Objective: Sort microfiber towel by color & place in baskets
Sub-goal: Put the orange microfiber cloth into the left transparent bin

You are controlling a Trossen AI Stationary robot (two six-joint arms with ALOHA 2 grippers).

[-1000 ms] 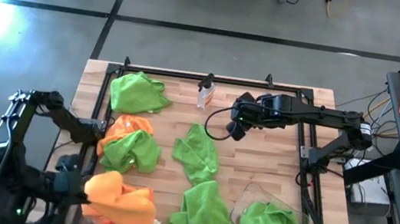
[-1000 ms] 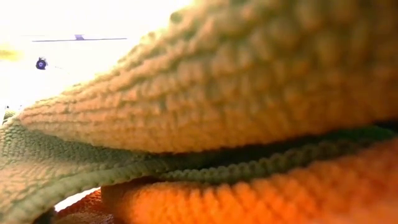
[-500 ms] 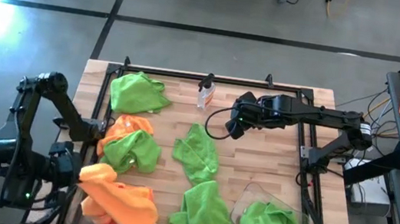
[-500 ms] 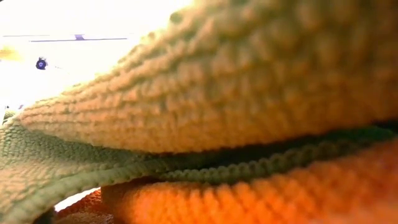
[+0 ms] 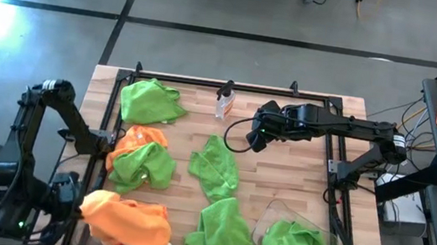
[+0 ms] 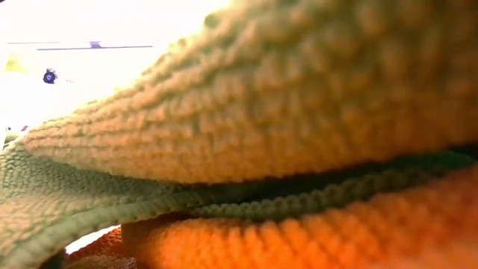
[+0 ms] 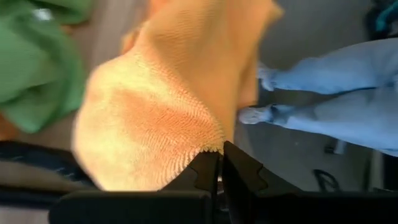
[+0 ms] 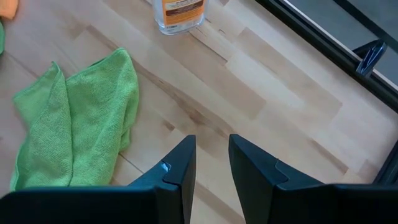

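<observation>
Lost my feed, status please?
Left hand shut on orange towel, table's left edge. Right hand open, empty, over bare wood. Nothing in the way.

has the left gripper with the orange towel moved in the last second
Yes. In the high view the left gripper, shut on the orange towel, has drawn back toward the table's left edge, dragging the towel's end outward.

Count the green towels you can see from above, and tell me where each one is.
5, possibly more hidden: far-left corner towel; one over an orange towel at left; centre towel; near-edge towel; one in the right basket.
</observation>
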